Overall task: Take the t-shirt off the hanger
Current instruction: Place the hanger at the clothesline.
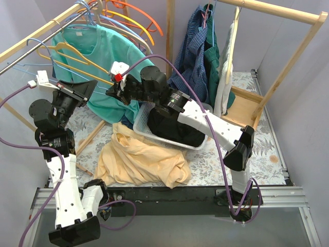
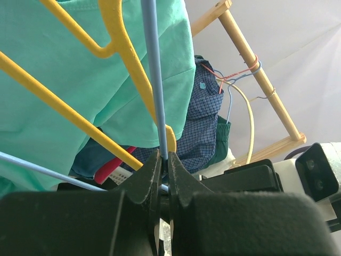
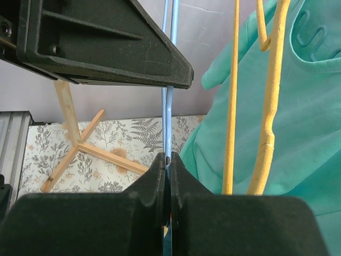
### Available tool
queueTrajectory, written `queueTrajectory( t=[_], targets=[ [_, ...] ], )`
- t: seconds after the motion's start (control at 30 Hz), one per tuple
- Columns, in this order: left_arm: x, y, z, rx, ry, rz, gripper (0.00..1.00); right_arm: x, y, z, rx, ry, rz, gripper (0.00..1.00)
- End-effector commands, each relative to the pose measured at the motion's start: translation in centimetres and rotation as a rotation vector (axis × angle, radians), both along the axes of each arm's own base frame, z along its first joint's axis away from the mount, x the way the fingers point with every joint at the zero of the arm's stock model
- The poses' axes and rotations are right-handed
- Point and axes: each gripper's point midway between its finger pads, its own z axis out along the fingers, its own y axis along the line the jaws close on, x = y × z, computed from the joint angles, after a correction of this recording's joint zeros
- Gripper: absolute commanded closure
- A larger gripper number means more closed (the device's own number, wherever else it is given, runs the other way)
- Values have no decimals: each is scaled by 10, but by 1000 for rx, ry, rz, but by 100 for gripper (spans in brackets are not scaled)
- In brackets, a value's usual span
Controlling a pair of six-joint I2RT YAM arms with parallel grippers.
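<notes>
A teal t-shirt [image 1: 110, 51] hangs at the upper left among several hangers on the wooden rail. A yellow hanger [image 1: 77, 57] and a thin light-blue wire hanger [image 1: 61, 69] lie across its front. My left gripper [image 1: 96, 84] is shut on the blue hanger wire [image 2: 154, 80]; the wire runs up between its jaws [image 2: 163, 160], with the teal shirt [image 2: 64, 69] behind. My right gripper [image 1: 110, 91] is shut on the same blue wire [image 3: 169, 106], just right of the left gripper [image 3: 168, 161]. The teal shirt [image 3: 298, 106] fills the right of that view.
A white basket [image 1: 141, 126] with dark clothes stands under my right arm. A yellow garment [image 1: 139, 159] lies heaped on the floral table. A blue plaid shirt [image 1: 193, 51] and other clothes hang from the right wooden rack [image 1: 277, 10]. Orange and yellow hangers [image 1: 139, 20] hang on the left rail.
</notes>
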Motion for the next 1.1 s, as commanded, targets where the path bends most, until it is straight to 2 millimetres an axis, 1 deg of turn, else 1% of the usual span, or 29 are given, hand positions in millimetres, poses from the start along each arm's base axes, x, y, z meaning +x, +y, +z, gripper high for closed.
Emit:
queueTrajectory(
  t=[0.0,0.1,0.17,0.2,0.23,0.27,0.3,0.33,0.37,0.43,0.5,0.53,0.57,0.6,0.63,0.67,0.7,0.73,0.77,0.8,0.87,0.93,0.97,1.0,1.07],
  targets=[
    [-3,0,15,26,-40,13,100,-20,-2,58,145,-59,48,99],
    [-1,1,16,19,-38,14,100,-19,0,59,150,-54,47,99],
    [1,2,16,14,-34,15,100,-20,2,55,145,-47,55,99],
    [4,3,16,12,-32,18,100,-21,3,59,164,-57,59,99],
    [5,3,19,14,-39,15,100,-21,3,57,160,-55,58,83],
    [6,3,20,17,-40,14,100,-21,3,58,168,-61,57,75],
    [9,4,20,17,-37,14,100,-22,0,61,174,-66,55,71],
    [9,4,25,24,-50,15,100,-22,1,54,162,-61,54,62],
    [10,4,26,27,-50,14,100,-21,-1,56,167,-67,46,57],
    [12,5,28,37,-55,19,100,-22,-4,56,164,-72,41,52],
    [13,5,31,42,-58,17,100,-23,-9,62,174,-83,32,50],
    [14,5,31,45,-57,14,100,-24,-11,63,175,-85,31,47],
    [14,4,33,48,-64,13,100,-23,-12,57,164,-80,26,46],
    [14,5,34,50,-63,17,100,-25,-17,64,178,-90,23,45],
    [15,6,34,48,-63,18,100,-25,-19,63,179,-89,14,44],
    [14,5,34,48,-64,18,100,-24,-20,57,170,-85,7,43],
    [15,7,35,48,-64,24,100,-26,-27,65,186,-98,1,42],
    [15,7,34,47,-63,26,100,-26,-30,66,189,-102,-10,41],
    [16,7,34,44,-60,27,100,-25,-32,57,172,-97,-18,40],
    [16,7,33,44,-58,28,100,-27,-40,65,187,-104,-27,40],
    [17,8,32,39,-57,29,100,-26,-50,68,193,-122,-60,39],
    [19,9,30,32,-49,28,100,-28,-64,71,201,-142,-88,37],
    [20,8,30,27,-48,24,100,-22,-71,72,208,-148,-129,37],
    [22,9,30,24,-48,23,100,-25,-81,70,209,-153,-144,36],
    [21,8,36,24,-59,16,100,-20,-97,75,220,-180,-209,33]
  ],
)
